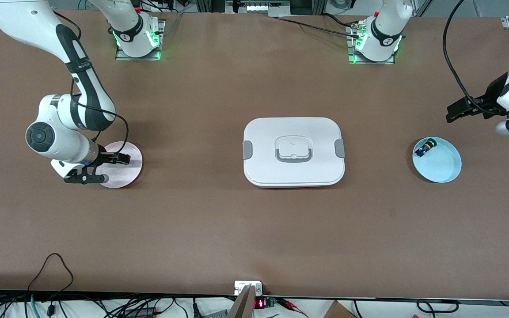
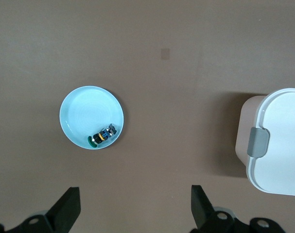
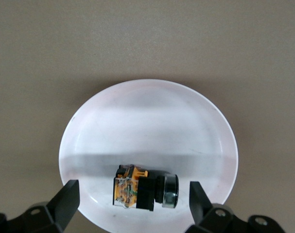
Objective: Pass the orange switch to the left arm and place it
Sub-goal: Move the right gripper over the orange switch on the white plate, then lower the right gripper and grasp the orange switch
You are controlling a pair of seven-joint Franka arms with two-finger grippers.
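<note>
The orange switch (image 3: 142, 187), black with an orange end and a metal ring, lies on a pink plate (image 1: 126, 174) toward the right arm's end of the table. My right gripper (image 1: 106, 168) is low over that plate and open. In the right wrist view its fingers stand on either side of the switch, apart from it, around the gripper's midpoint (image 3: 133, 195). In the front view the gripper hides the switch. My left gripper (image 1: 455, 110) is open and empty, up over bare table beside a blue plate (image 1: 444, 165); it also shows in the left wrist view (image 2: 135, 201).
The white box (image 1: 294, 151) with grey clips stands mid-table between the plates, and its end shows in the left wrist view (image 2: 278, 141). The blue plate (image 2: 84, 111) holds a small black-and-blue part with a green cap (image 1: 425, 147), seen again in the left wrist view (image 2: 102, 136).
</note>
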